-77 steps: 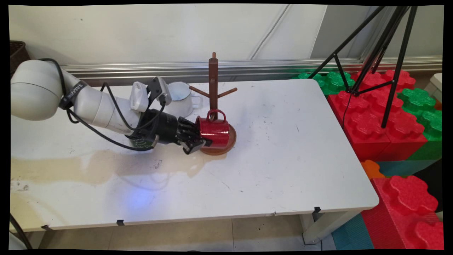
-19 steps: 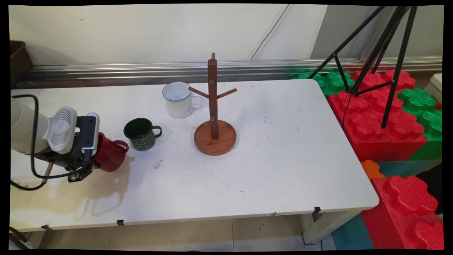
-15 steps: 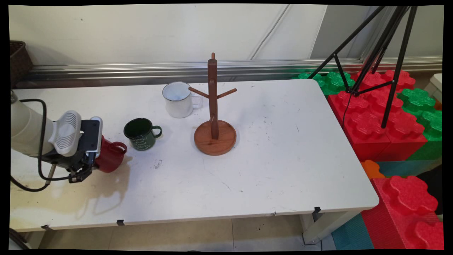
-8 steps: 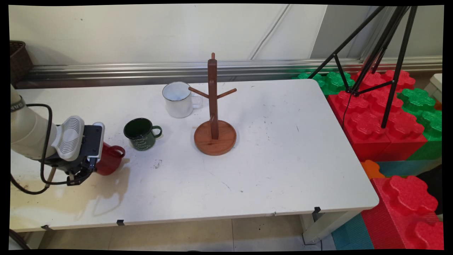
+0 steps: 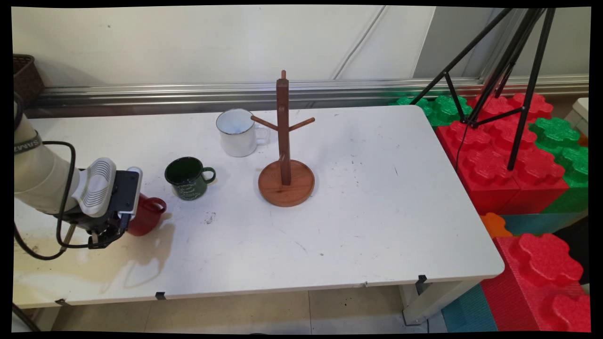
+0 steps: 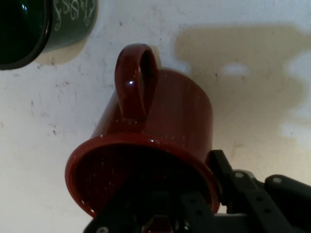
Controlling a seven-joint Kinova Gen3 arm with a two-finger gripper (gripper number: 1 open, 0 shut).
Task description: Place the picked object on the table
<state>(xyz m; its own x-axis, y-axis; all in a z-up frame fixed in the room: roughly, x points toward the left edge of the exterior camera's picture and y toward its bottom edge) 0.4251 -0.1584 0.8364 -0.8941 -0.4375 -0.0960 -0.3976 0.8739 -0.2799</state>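
While the gripper (image 6: 194, 213) clamps the rim of the red mug (image 5: 145, 215), the mug sits low at the table's (image 5: 377, 212) left end.
One finger (image 6: 228, 179) lies outside the rim, the other inside; the handle points toward the green mug (image 5: 187, 178) nearby. Farther right stand a white mug (image 5: 237, 132) and a wooden mug tree (image 5: 285, 160).

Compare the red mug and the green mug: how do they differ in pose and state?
The red mug is gripped at its rim by the gripper; the green mug stands free. The red mug is tilted; the green mug stands upright, mouth up. Both have a loop handle and sit at the table's left side.
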